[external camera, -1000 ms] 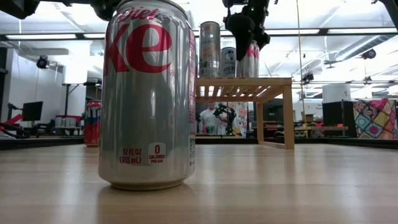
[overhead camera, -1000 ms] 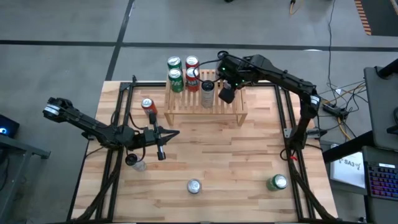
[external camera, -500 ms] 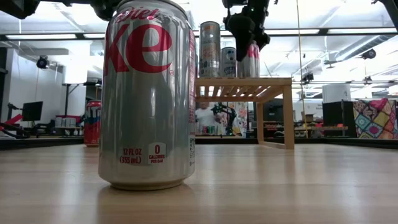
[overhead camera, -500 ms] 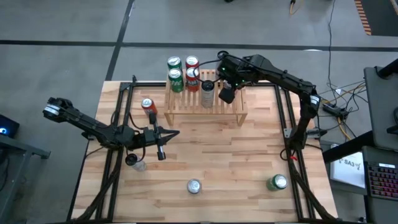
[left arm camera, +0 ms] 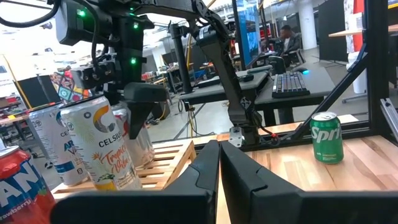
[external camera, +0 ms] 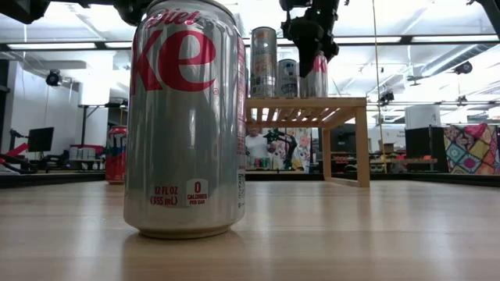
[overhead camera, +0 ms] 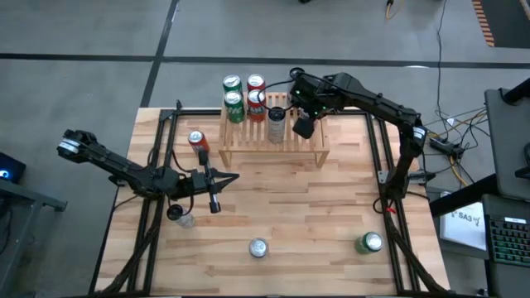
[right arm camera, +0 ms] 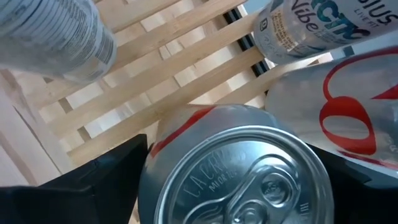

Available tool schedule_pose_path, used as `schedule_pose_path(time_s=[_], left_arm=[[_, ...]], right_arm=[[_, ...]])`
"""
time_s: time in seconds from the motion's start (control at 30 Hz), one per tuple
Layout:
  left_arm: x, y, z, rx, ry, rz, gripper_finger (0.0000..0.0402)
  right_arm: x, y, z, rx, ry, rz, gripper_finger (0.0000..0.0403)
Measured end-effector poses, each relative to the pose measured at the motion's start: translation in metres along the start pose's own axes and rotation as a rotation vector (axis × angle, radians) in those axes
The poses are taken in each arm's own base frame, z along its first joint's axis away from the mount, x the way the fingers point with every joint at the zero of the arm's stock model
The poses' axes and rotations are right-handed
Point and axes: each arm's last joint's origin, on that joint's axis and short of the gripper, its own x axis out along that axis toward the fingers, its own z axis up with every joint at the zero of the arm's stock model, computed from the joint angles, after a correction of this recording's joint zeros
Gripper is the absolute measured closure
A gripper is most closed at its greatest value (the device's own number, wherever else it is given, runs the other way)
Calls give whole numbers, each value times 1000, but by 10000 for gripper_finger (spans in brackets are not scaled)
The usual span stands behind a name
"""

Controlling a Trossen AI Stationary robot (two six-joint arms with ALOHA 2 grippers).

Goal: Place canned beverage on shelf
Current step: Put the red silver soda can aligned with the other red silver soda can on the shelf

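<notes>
The light-wood shelf (overhead camera: 291,147) (external camera: 308,102) stands at the table's far middle with several cans on its slats. My right gripper (overhead camera: 303,126) (external camera: 311,48) hangs open over the shelf's right half. Its fingers point steeply down on either side of a silver-and-red can (right arm camera: 239,177) (external camera: 317,76) that stands upright on the slats (right arm camera: 155,81). In the high view the gripper hides that can. My left gripper (overhead camera: 217,197) (left arm camera: 219,165) is shut on nothing, level above the table's left middle. My right gripper has its open fingers (right arm camera: 93,186) beside the top rim (right arm camera: 186,134) of the silver-and-red can, coming from above. The can stands upright on the shelf's slats. Whether the fingers touch it I cannot tell.
On the table stand a red can (overhead camera: 196,141) left of the shelf, a silver Diet Coke can (overhead camera: 259,247) (external camera: 187,117) near the front edge and a green Sprite can (overhead camera: 370,242) (left arm camera: 327,137) at front right. A slim silver-white can with a dark top stands just in front of my left arm.
</notes>
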Motion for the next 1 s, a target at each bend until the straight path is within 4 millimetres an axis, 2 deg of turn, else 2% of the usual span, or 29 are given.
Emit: schedule_pose_path(time_s=[0.23, 0.47, 0.67, 0.8, 1.0], left_arm=[[0, 0, 0, 0, 0, 0, 401], [0, 0, 0, 0, 0, 0, 401], [0, 0, 0, 0, 0, 0, 401], [0, 0, 0, 6, 0, 0, 401], [0, 0, 0, 7, 0, 0, 401]], right_arm=[[0, 0, 0, 60, -1, -1, 73], [0, 0, 0, 93, -1, -1, 38], [-1, 0, 0, 87, 0, -1, 33], [-10, -2, 2, 90, -34, 1, 33], [-35, -7, 7, 105, -120, -50, 33]])
